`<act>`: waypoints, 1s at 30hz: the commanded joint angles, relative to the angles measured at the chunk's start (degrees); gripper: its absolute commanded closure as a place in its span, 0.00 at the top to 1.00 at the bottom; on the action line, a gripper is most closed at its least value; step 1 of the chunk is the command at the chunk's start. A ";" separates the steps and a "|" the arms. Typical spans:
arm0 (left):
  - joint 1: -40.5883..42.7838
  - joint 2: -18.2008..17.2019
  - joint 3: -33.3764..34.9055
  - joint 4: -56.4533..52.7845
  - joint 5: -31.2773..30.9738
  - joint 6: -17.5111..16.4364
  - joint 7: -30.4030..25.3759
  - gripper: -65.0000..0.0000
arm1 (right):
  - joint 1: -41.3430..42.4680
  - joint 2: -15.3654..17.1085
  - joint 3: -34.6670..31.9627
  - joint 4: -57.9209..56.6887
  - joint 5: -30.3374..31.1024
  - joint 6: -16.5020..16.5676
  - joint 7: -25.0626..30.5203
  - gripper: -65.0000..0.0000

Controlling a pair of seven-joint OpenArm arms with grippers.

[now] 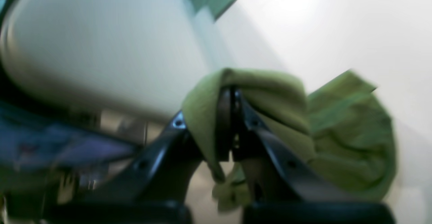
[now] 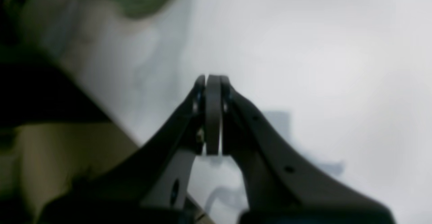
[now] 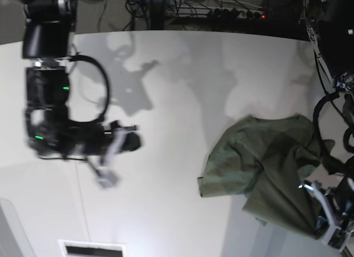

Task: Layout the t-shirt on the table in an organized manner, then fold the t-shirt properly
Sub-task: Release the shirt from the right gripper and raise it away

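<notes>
The olive-green t-shirt [image 3: 260, 163] lies crumpled in a heap at the right side of the white table [image 3: 166, 102]. At the heap's near right corner my left gripper [image 3: 327, 222] is shut on a fold of it. In the left wrist view the cloth drapes over the closed fingertips of that gripper [image 1: 231, 116], and the rest of the t-shirt [image 1: 351, 133] bunches behind on the table [image 1: 337, 21]. My right gripper [image 3: 105, 176] hovers over the table's left side, far from the shirt. It is shut and empty [image 2: 212, 116], above bare table [image 2: 303, 65].
Cables and a power strip [image 3: 221, 10] run beyond the curved far edge. A grey panel with a dark slot [image 3: 91, 248] sits at the near left. A blurred white rounded body [image 1: 101, 48] fills the left of the left wrist view.
</notes>
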 commanded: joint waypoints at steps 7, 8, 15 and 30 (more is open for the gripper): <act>4.56 -3.78 -5.04 0.81 -0.71 0.52 -1.74 0.00 | 11.10 -5.67 -20.42 -19.73 1.45 0.15 13.24 0.00; 5.00 -3.86 -5.04 0.81 -0.36 0.52 -2.70 0.00 | 12.33 -6.82 -22.26 -22.99 1.45 0.15 14.65 0.00; 11.69 -5.18 -4.96 0.72 -0.09 0.61 -8.07 0.00 | 17.79 -9.63 -36.94 -36.44 7.34 0.15 27.75 0.00; 20.65 -8.96 -10.67 0.28 23.38 0.79 -16.77 0.00 | 13.48 -5.59 -40.02 -35.91 11.65 0.15 29.50 0.00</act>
